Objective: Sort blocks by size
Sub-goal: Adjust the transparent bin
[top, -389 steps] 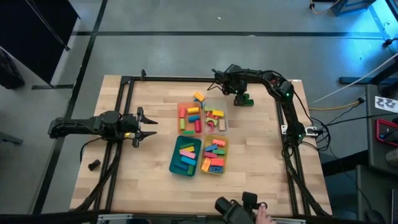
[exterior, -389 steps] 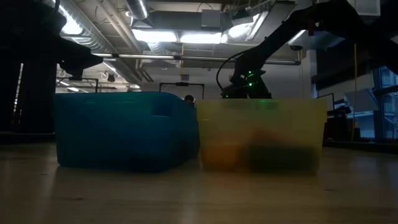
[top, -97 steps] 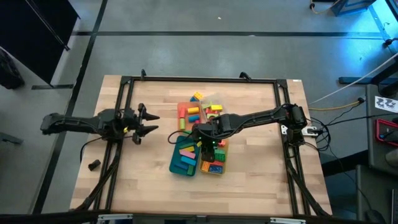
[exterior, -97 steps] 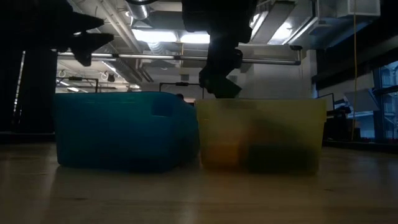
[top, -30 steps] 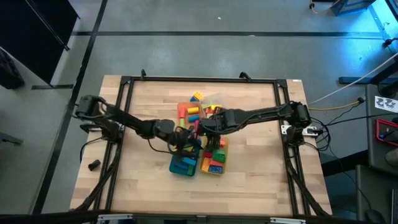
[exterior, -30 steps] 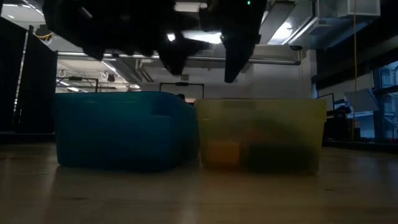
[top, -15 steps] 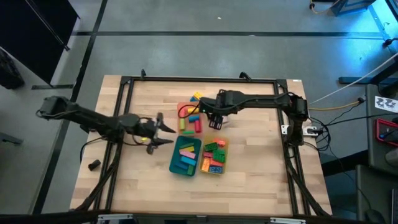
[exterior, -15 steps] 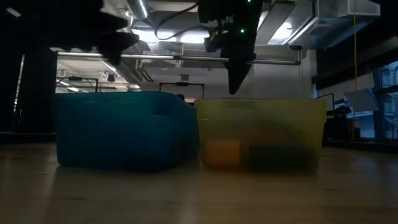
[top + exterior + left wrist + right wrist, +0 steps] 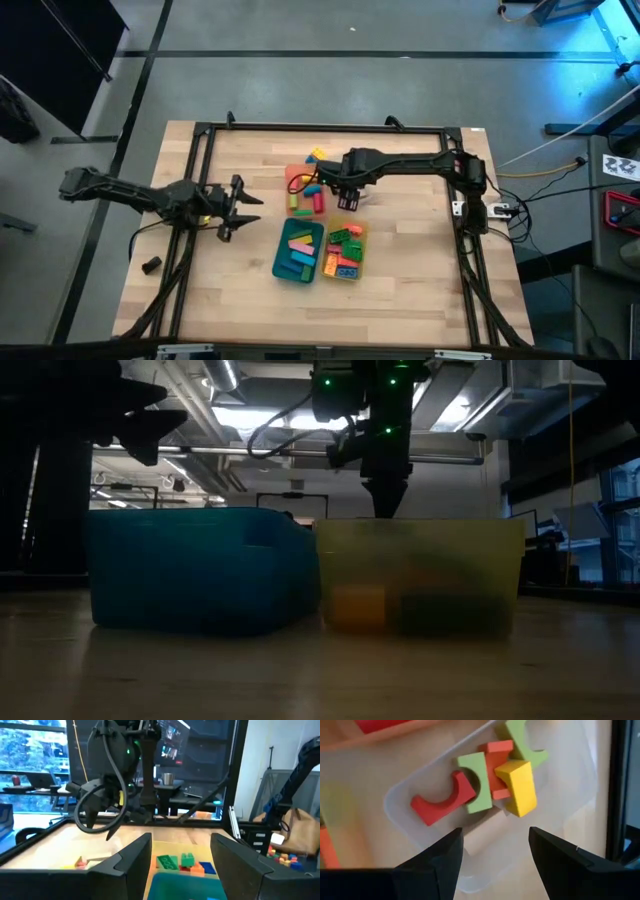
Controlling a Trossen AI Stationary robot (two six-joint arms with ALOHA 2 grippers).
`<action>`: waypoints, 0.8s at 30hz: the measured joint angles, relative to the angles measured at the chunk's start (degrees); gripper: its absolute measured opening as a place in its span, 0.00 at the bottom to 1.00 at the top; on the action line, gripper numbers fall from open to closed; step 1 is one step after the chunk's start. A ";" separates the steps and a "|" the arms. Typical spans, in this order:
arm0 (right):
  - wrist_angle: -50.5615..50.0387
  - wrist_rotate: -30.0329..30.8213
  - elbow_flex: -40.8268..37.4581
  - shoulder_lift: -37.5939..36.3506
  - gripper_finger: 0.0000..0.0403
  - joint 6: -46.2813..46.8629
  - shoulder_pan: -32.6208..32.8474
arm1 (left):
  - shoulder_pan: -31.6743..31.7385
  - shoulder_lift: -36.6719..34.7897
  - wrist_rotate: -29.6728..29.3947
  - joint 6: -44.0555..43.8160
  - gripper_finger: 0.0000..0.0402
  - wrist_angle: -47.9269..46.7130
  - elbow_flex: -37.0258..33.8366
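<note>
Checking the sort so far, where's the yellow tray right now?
In the high view the yellow tray sits mid-table, directly right of the teal tray, with the clear tray just beyond it.

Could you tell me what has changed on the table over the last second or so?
The left gripper has pulled back from over the teal tray to the table's left side, open and empty. The right gripper has moved from above the yellow tray to over the clear tray, open. The four trays have not shifted.
</note>
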 joint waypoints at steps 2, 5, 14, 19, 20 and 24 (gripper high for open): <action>0.58 1.17 -0.19 0.00 0.56 -0.02 0.00 | 0.00 -1.01 0.00 0.60 0.48 -0.79 0.00; 1.03 3.34 -2.36 0.00 0.56 1.02 0.00 | 0.00 -1.46 0.00 2.04 0.48 -0.60 0.02; 2.51 1.95 -9.29 0.00 0.56 3.18 0.00 | 0.00 -1.54 0.02 1.38 0.48 -1.18 0.02; 4.33 -0.93 -12.07 0.00 0.56 4.41 0.02 | 0.00 -1.54 0.02 1.38 0.48 -0.90 0.02; 4.54 -2.17 -12.38 0.00 0.56 4.43 0.04 | 0.00 -1.54 0.02 1.38 0.48 -0.90 0.02; 7.24 -7.09 -12.49 0.00 0.56 4.58 0.50 | 0.00 -1.54 0.02 1.38 0.48 -0.90 0.02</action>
